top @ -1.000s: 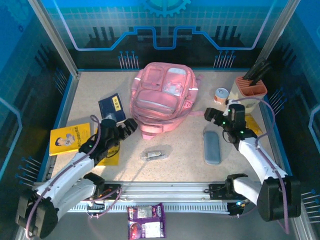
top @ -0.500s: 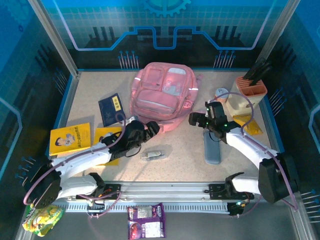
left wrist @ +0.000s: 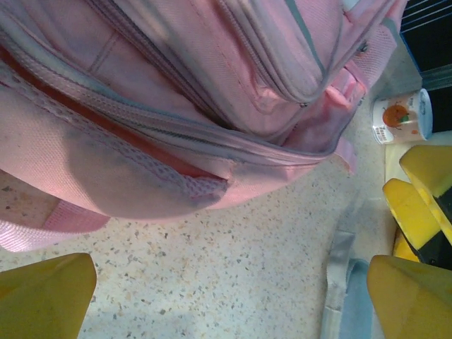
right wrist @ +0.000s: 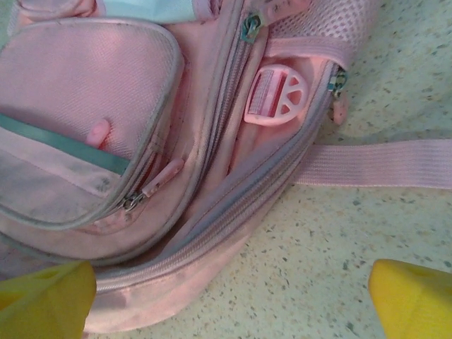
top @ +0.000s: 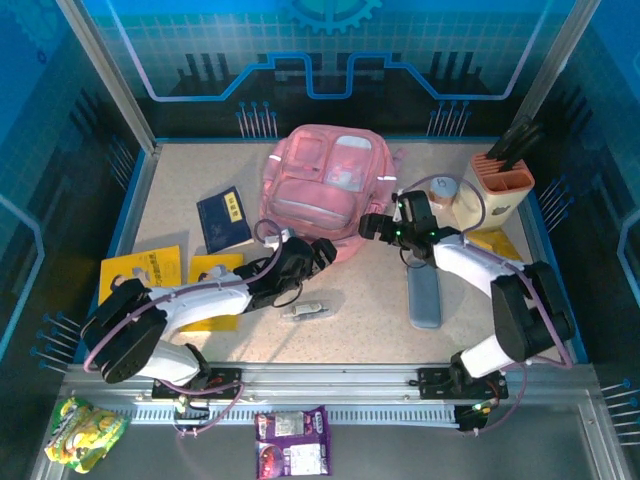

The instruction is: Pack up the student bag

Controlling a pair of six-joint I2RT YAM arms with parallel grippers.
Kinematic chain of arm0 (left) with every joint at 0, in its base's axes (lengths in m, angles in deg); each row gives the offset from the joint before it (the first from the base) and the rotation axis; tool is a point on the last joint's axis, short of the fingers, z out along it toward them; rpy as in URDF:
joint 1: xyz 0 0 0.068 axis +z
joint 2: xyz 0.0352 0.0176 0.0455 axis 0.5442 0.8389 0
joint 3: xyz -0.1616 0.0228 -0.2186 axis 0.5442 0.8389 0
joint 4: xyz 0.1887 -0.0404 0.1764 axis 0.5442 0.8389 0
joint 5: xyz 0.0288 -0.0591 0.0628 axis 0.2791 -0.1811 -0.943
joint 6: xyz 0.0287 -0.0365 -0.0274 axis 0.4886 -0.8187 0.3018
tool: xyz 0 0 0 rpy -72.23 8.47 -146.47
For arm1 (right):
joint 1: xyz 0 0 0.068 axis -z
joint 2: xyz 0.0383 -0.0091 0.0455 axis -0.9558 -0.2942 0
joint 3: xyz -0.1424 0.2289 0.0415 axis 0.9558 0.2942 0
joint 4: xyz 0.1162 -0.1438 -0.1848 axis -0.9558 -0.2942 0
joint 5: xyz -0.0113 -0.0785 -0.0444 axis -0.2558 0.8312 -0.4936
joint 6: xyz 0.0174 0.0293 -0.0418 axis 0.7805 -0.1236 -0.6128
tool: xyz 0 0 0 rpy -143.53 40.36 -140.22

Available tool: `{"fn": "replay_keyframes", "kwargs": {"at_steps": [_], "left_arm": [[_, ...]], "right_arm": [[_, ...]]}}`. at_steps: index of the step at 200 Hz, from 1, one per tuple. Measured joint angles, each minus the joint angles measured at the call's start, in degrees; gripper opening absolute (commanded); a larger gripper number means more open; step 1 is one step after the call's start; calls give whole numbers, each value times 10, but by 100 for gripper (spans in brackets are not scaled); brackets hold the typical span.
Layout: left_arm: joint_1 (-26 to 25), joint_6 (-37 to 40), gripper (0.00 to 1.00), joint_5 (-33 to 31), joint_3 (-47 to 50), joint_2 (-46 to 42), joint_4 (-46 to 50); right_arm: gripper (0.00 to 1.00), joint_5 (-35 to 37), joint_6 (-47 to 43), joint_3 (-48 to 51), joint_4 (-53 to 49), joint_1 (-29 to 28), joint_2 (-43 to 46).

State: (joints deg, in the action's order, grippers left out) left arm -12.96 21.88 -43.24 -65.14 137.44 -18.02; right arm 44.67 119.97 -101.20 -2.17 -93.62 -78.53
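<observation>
Top external shows the large soft pink fabric backpack on the speckled table. Near its lower edge, the left gripper and right gripper gape wide, empty.

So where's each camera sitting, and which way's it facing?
Top external: above and behind, looking down at the table and student bag; both arms show.
Left wrist: on the left arm, facing the bag's near edge; yellow fingers show.
Right wrist: on the right arm, facing its side zip and strap; yellow fingers show.
Shared: the pink bag.
</observation>
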Motion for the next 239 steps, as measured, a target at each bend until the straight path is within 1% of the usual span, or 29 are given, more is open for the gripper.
{"fn": "replay_keyframes", "kwargs": {"at_steps": [26,45,68,82,87,101,127,145,159,164,179,189,202,209,215,225,239], "left_arm": [[4,-1,99,-3,-2,21,-10],[8,-6,99,-7,-2,32,-21],[14,-14,99,-14,6,38,-66],[23,-15,99,-14,12,46,-87],[27,-15,99,-14,13,50,-92],[39,-15,99,-13,16,60,-102],[66,-12,99,-9,24,62,-113],[97,-3,99,-3,30,62,-114],[124,10,99,3,32,60,-110],[135,17,99,5,33,59,-108],[167,37,99,12,34,51,-94],[184,50,99,15,34,44,-82],[206,69,99,17,36,28,-65],[216,79,99,17,37,19,-55],[223,88,99,17,37,9,-46],[229,100,99,17,37,-9,-31],[231,116,99,19,37,-41,-8]], "right_arm": [[90,-14,10,-44,6,-2,-62],[75,-16,16,-62,12,-9,-93],[62,-13,22,-66,14,-19,-113],[52,-9,21,-67,14,-26,-126],[49,-5,26,-67,13,-29,-129],[46,2,29,-67,13,-37,-134],[44,18,37,-67,14,-61,-134],[38,23,46,-67,19,-89,-135],[39,31,59,-67,24,-115,-137],[43,37,63,-67,24,-123,-137],[49,58,76,-68,24,-164,-137],[57,69,81,-70,22,-190,-137],[64,73,88,-73,10,-220,-129],[71,74,91,-73,-1,-231,-120],[77,76,92,-74,-10,-235,-111],[84,82,94,-74,-27,-235,-88],[94,91,89,-75,-46,-220,-43]]}}
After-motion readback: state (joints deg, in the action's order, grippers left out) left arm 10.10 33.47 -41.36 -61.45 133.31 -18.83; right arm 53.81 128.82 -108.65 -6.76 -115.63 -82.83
